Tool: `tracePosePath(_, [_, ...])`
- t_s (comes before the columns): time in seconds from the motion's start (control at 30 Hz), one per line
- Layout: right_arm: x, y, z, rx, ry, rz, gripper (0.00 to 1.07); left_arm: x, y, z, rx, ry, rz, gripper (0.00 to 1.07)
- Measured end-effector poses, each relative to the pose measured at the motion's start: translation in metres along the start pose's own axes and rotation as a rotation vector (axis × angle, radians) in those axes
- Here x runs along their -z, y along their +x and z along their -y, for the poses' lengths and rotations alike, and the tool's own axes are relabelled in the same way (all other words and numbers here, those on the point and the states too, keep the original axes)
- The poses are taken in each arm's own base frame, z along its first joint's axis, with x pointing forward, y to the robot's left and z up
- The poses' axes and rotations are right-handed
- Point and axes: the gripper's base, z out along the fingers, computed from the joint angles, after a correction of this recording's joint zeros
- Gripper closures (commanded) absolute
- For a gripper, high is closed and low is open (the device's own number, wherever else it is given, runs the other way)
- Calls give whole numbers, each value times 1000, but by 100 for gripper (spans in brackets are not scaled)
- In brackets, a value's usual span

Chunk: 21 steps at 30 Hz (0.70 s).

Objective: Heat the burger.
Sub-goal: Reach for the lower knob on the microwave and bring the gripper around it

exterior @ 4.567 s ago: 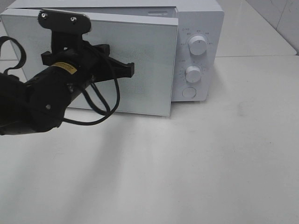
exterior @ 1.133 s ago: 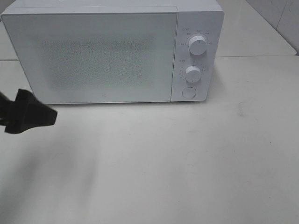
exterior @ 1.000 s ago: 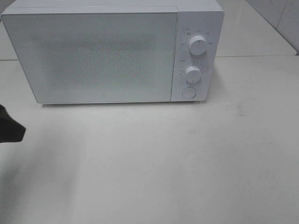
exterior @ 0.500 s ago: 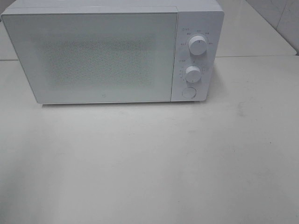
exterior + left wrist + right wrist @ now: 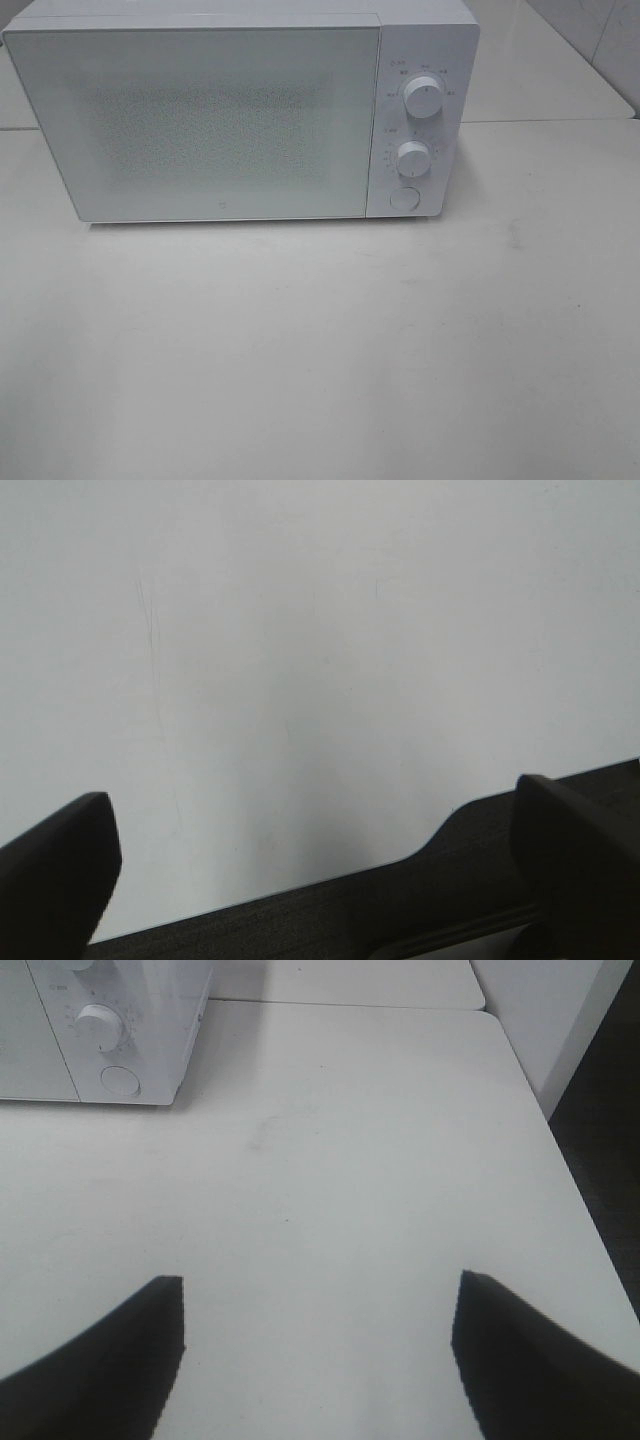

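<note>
Now, I judge a knob (image 5: pixel 413 158) on the microwave (image 5: pixel 240 110) comes next: I should close on it squarely and turn slowly. The burger is not visible, perhaps behind the shut door (image 5: pixel 210 125). My right gripper (image 5: pixel 318 1285) hangs open and empty over the table (image 5: pixel 400 350), nearer and right of the microwave. My left gripper (image 5: pixel 310 810) is wide open too, holding nothing.

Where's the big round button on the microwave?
In the high view, the round button sits at the bottom of the microwave's control panel, right of the closed door, directly under the lower knob.
</note>
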Motion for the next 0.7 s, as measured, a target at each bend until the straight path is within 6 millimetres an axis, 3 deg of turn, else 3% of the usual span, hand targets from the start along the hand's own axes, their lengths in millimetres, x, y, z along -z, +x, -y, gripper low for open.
tracePosePath(0.4, [0, 0, 0, 0, 0, 0, 34, 15, 9, 3, 12, 24, 111, 8])
tracePosePath(0.7, [0, 0, 0, 0, 0, 0, 34, 42, 35, 5, 89, -91, 350, 8])
